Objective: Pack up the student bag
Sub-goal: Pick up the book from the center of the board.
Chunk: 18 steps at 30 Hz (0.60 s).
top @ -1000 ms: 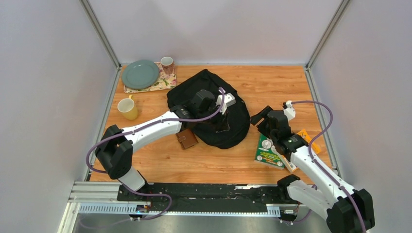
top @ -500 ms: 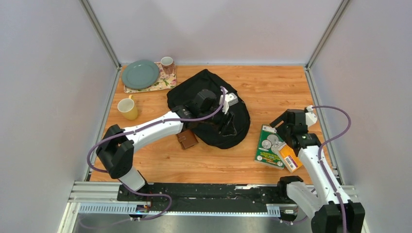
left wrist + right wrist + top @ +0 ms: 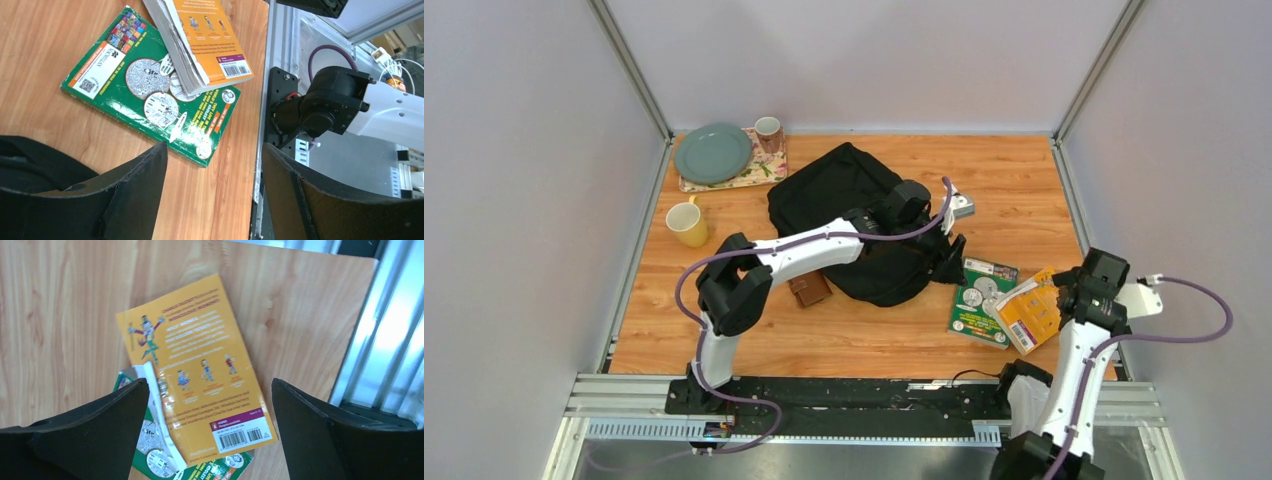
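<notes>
Left claw, top view: left claw (image 3: pixel 950 258) released, jaws apart, nothing between them; it sits at the right-hand rim of the student bag, with the left arm (image 3: pixel 804 245) stretched across the bag from lower left.
Right claw, top view: right claw (image 3: pixel 1067 295) released, jaws spread, empty; right of frame, just beside the orange book's right edge.
Student bag, top view: student bag (image 3: pixel 844 200) black, slumped flat on the worktop (image 3: pixel 874 335), centre of frame, a little above middle.
Books, top view: green book (image 3: pixel 974 300) right of the bag, just beside it; orange book (image 3: pixel 1031 312) overlapping its right side.
Other items, top view: wallet (image 3: pixel 809 289) brown, at the bag's lower-left edge; yellow mug (image 3: pixel 687 223) at left; green plate (image 3: pixel 713 153) and small mug (image 3: pixel 768 130) on a floral mat (image 3: pixel 749 172), upper left.
Left wrist view: two dark fingers (image 3: pixel 135 195) in lower frame, wide gap, bare worktop (image 3: pixel 40 50) between them. Student bag (image 3: pixel 30 160) fabric lower left, beside the left finger. Green book (image 3: pixel 145 95) upper centre, orange book (image 3: pixel 210 35) lying across its upper right corner, barcode showing. Right arm (image 3: pixel 380 107) at right, past the worktop edge.
Right wrist view: fingers (image 3: pixel 95 430) lower left and lower right, wide apart, grasping nothing. Orange book (image 3: pixel 200 365) back cover up, centre of frame, in the gap. Green book (image 3: pixel 150 452) peeks out under it at the bottom edge. A white page curls up along the orange book's left side.
</notes>
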### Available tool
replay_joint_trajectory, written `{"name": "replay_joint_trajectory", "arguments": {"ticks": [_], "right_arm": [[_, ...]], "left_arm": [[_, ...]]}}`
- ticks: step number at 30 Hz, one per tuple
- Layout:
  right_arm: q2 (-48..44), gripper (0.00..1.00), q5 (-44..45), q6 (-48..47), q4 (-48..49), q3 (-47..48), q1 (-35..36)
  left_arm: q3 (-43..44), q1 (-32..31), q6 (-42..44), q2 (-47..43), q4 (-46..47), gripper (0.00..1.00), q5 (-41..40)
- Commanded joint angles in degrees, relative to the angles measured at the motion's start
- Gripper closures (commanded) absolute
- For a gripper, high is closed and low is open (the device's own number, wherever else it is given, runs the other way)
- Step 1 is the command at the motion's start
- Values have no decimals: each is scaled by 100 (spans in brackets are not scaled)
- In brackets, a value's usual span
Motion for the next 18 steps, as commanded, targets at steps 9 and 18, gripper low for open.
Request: {"name": "replay_joint_trajectory", "arguments": {"ticks": [9, 18], "right_arm": [[1046, 3, -1322, -380, 1317, -1035, -1365], [1335, 4, -2621, -1214, 2504, -1747, -1444]], "left_arm": [[1518, -35, -187, 1464, 441, 22, 978], [1800, -140, -353, 2158, 1073, 21, 1040]]}}
